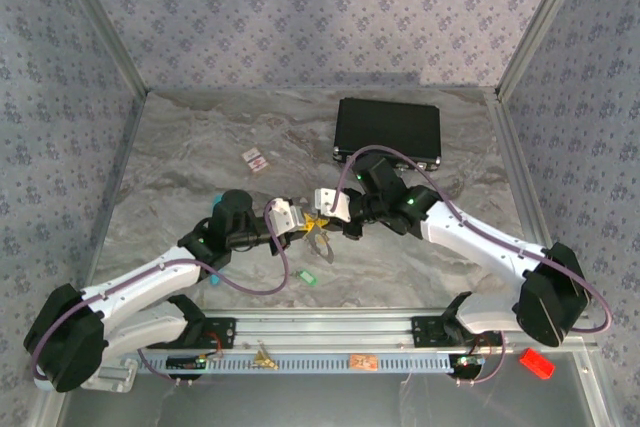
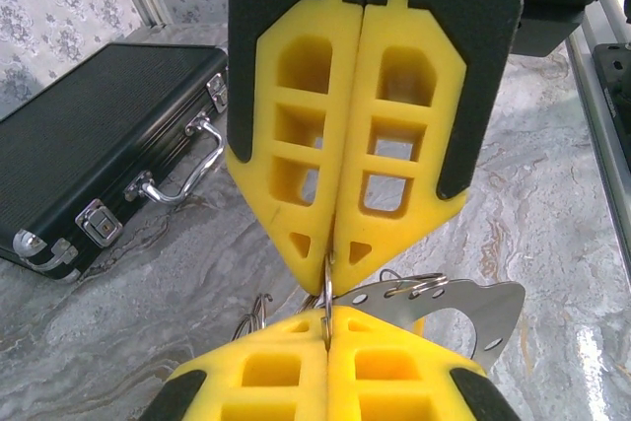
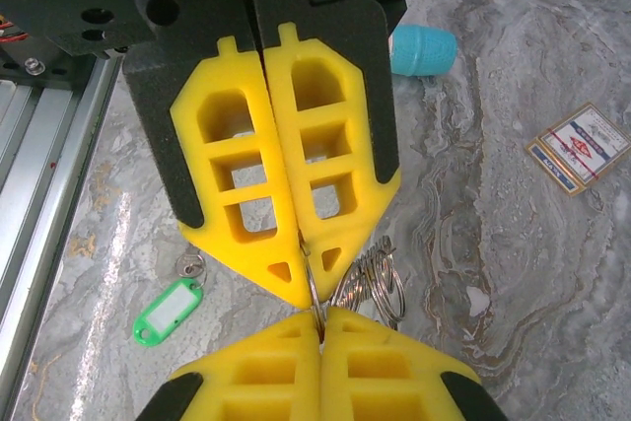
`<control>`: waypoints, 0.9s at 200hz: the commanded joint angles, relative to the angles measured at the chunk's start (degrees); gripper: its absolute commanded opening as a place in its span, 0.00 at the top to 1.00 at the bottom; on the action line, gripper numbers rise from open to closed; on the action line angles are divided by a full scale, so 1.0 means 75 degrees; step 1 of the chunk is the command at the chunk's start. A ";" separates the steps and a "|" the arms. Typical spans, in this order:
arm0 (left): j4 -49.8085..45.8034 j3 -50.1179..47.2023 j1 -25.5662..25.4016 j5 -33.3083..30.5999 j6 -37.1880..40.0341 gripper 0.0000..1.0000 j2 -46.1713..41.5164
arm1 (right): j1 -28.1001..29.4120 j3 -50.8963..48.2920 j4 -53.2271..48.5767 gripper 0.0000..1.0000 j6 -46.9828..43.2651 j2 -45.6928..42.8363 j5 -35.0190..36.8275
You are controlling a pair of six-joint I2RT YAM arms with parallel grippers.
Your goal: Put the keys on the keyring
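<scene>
My two grippers meet tip to tip over the middle of the table. The left gripper (image 1: 303,222) (image 2: 328,317) is shut on a thin silver ring of the keyring (image 2: 327,288). The right gripper (image 1: 333,211) (image 3: 319,316) is shut on the same ring (image 3: 314,288) from the opposite side. A bunch of wire rings (image 3: 375,281) and a flat silver plate with holes (image 2: 478,308) hang from it well above the table. A green key tag (image 3: 168,311) (image 1: 307,275) lies on the marble, apart from the grippers.
A black case (image 1: 388,130) (image 2: 89,145) with metal latches lies at the back right. A small red-and-white card (image 1: 256,158) (image 3: 579,148) lies at the back left. A teal cylinder end (image 3: 424,49) shows behind the left gripper. The metal rail (image 1: 330,332) runs along the near edge.
</scene>
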 commanded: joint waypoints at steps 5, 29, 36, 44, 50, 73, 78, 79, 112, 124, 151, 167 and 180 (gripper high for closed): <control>0.0404 0.0328 -0.0010 0.0122 -0.0090 0.92 -0.0139 | 0.0112 0.0217 -0.0257 1.00 -0.0087 0.0176 -0.0427; 0.0501 0.0311 -0.0010 0.0104 -0.0137 0.89 -0.0124 | 0.0134 0.0237 -0.0324 1.00 -0.0082 0.0190 -0.0465; 0.0516 0.0320 -0.0012 0.0097 -0.0145 0.88 -0.0124 | 0.0140 0.0243 -0.0345 1.00 -0.0080 0.0201 -0.0479; 0.0533 0.0324 -0.0005 0.0085 -0.0151 0.88 -0.0133 | 0.0138 0.0248 -0.0374 1.00 -0.0091 0.0206 -0.0479; 0.0542 0.0334 -0.0011 0.0074 -0.0157 0.88 -0.0156 | 0.0140 0.0248 -0.0392 1.00 -0.0097 0.0206 -0.0474; 0.0563 0.0306 0.0006 0.0062 -0.0151 0.88 -0.0200 | 0.0141 0.0269 -0.0427 1.00 -0.0106 0.0208 -0.0468; 0.0572 0.0305 0.0002 0.0062 -0.0151 0.88 -0.0217 | 0.0140 0.0262 -0.0426 1.00 -0.0115 0.0212 -0.0466; 0.0567 0.0305 -0.0002 0.0062 -0.0152 0.89 -0.0218 | 0.0141 0.0267 -0.0430 1.00 -0.0115 0.0215 -0.0463; 0.0607 0.0271 0.0001 -0.0013 -0.0082 0.97 -0.0311 | 0.0141 0.0284 -0.0481 1.00 -0.0108 0.0220 -0.0474; 0.0603 0.0264 0.0003 -0.0054 -0.0052 1.00 -0.0360 | 0.0140 0.0273 -0.0486 1.00 -0.0094 0.0205 -0.0447; 0.0450 0.0270 0.0001 -0.0076 -0.0036 1.00 -0.0404 | 0.0053 0.0193 -0.0207 0.83 0.0150 -0.0033 -0.0365; 0.0373 0.0250 -0.0001 -0.0141 -0.0023 1.00 -0.0426 | -0.0061 0.0111 0.0020 0.72 0.0380 -0.0300 -0.0355; 0.0345 0.0201 -0.0001 -0.0223 -0.0001 1.00 -0.0458 | -0.0186 0.0036 0.0184 0.67 0.0604 -0.0557 -0.0234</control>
